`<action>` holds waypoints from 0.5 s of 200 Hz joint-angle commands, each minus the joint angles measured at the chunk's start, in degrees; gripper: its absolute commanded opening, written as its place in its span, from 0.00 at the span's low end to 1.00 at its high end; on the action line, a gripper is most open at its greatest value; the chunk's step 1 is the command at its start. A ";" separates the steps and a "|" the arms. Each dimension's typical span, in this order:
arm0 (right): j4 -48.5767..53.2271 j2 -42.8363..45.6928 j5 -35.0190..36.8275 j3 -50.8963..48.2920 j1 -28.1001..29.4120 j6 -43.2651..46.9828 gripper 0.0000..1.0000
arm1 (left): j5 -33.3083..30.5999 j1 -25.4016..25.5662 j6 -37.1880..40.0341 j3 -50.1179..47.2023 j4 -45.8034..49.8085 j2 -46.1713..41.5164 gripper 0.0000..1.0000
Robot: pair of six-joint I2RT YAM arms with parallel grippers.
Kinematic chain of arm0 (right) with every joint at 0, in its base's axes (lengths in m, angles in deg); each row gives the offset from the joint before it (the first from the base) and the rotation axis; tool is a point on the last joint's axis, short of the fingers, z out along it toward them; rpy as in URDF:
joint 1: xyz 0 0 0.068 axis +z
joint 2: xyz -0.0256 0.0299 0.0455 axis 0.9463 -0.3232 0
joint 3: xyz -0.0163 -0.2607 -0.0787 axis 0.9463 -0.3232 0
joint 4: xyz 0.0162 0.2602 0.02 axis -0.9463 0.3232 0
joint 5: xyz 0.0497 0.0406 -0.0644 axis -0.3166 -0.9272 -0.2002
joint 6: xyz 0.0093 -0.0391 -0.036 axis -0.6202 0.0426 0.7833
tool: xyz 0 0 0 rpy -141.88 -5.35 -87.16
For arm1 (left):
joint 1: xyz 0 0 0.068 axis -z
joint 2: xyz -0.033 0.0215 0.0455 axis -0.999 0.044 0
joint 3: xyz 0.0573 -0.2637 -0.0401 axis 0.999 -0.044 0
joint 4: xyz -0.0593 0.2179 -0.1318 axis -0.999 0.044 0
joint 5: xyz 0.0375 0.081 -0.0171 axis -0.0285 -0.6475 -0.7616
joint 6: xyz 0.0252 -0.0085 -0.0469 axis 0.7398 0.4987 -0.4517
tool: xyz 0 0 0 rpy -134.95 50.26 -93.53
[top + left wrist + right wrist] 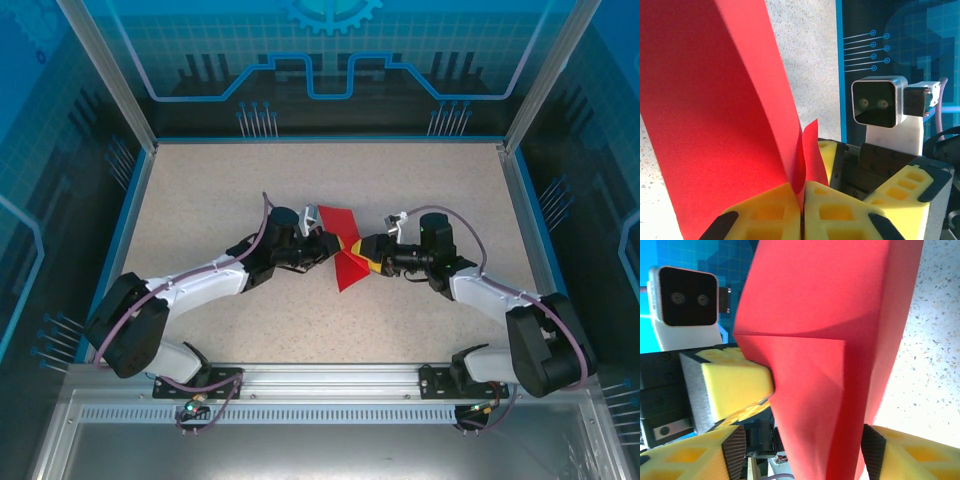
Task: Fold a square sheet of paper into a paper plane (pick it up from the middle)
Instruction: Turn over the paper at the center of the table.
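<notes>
A partly folded red sheet of paper (349, 268) is held up over the middle of a speckled beige table (220, 200), between two robot arms that meet tip to tip. It has a sharp crease and flaps angled in different directions.

The left gripper (322, 245) is clamped on the sheet. In the left wrist view its yellow fingers (770, 210) are pressed together with the red paper (715, 125) rising from the seam.

The right gripper (368, 252) faces it from the other side. In the right wrist view its jaws stand apart with the paper (815, 365) running between them. A gap shows on one side, and whether the other fingertip touches is unclear.
</notes>
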 commanded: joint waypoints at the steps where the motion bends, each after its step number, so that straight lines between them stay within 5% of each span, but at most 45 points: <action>1: -1.01 1.04 -1.66 0.31 -1.20 -1.32 0.61 | 1.95 -0.53 -0.68 -0.90 -2.50 -0.63 0.08; 100: -1.02 1.08 -2.56 0.03 -1.99 -1.41 0.35 | 2.37 -1.04 -0.54 -2.70 -3.49 -0.87 0.14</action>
